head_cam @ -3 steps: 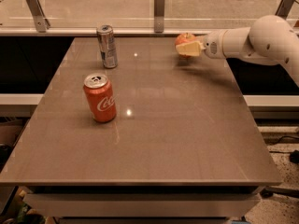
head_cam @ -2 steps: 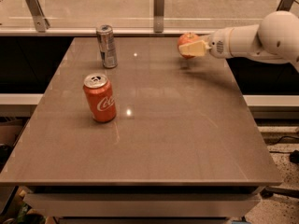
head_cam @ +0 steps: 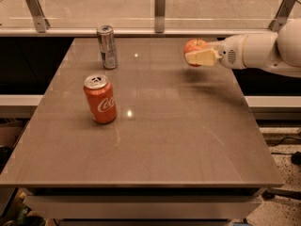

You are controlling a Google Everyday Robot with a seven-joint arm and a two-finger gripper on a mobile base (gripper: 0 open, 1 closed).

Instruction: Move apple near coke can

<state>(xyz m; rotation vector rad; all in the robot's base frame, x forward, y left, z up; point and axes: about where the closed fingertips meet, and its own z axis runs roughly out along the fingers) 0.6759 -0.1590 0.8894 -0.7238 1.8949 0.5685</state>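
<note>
- Over the far right part of the table [head_cam: 178, 140]: gripper [head_cam: 196, 53] at the end of a thick white arm [head_cam: 263, 51], reaching in sideways from the right edge of the view.
- Jaws clamped on the apple [head_cam: 194, 45], with 1 cream-coloured finger [head_cam: 203, 58] lying across the fruit's lower front; the other finger hidden behind it.
- Apple small, round and red-orange, held just clear of the tabletop, with a soft dark shadow [head_cam: 202, 74] on the surface below.
- Toward the front left of the table: the coke can [head_cam: 99, 99], upright, red with white script, silver top facing up.
- Coke can and apple well apart, with bare tabletop between them; apple farther back and to the right of the can.
- Behind the coke can, near the far left corner: 1 taller, slim silver-grey can [head_cam: 107, 46], upright, apart from the red can and not touching it.
- Tabletop flat, brown-grey and slightly glossy, with 2 small bright reflections, 1 just right of the coke can and 1 near the slim can.
- Beyond the far edge: a low glass panel [head_cam: 94, 8] along a pale rail, held by 3 metal brackets [head_cam: 160, 4], 1 at the left, 1 in the middle, 1 at the right.
- At the bottom right, below table level: a patch of speckled floor [head_cam: 282, 211].
</note>
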